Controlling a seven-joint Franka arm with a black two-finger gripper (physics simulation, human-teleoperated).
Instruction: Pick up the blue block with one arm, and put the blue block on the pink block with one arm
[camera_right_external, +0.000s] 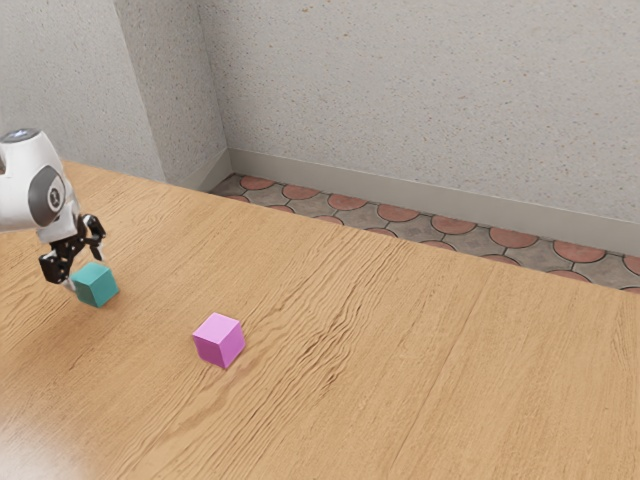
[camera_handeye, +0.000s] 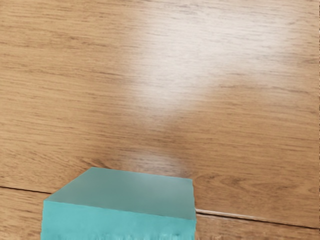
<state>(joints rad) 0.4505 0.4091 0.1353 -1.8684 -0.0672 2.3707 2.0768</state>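
I read: blue block (camera_right_external: 96, 284) teal | pink block (camera_right_external: 219, 339) pink-lilac | table (camera_right_external: 400, 350) light wood grain | floor tiles (camera_right_external: 455, 226) terracotta scallops | wall (camera_right_external: 420, 90) speckled grey

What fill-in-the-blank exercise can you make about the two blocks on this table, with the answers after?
1. The blue block sits by the gripper, at the exterior view's ___ side.
2. The pink block has ___ stacked on it.
3. The table under the blocks is made of ___.
Missing words: left; nothing; wood.
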